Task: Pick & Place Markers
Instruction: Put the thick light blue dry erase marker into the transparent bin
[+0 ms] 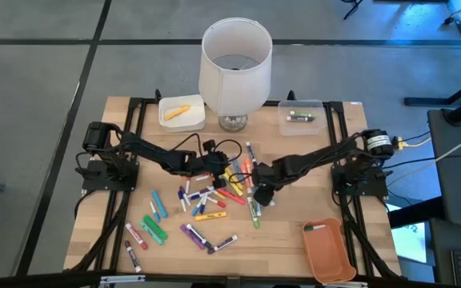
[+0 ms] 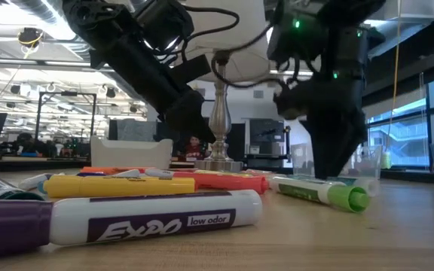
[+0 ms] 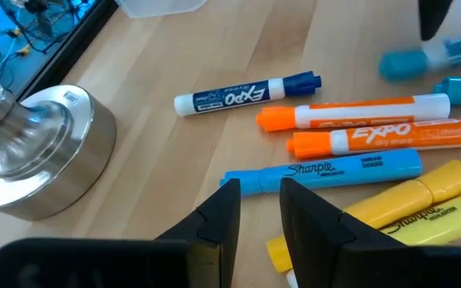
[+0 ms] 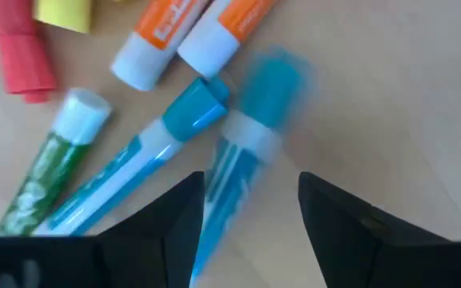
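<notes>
On the pale wooden table [image 1: 294,240] the short plastic markers [image 1: 206,204] lie scattered, the right pincer [image 4: 250,208] stands apart around a teal-capped marker [image 4: 246,144], the left pincer [image 3: 258,212] stands slightly apart over a blue Sharpie [image 3: 326,172], and the orange tray [image 1: 326,252] holds one marker.

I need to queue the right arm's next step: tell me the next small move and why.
Probably lower the right gripper a little further and close on the teal marker. Its fingers stand open, the teal marker lies between them on the table, and nothing is held yet. The neighbouring teal-capped marker lies close beside one finger, so it should descend carefully.
</notes>
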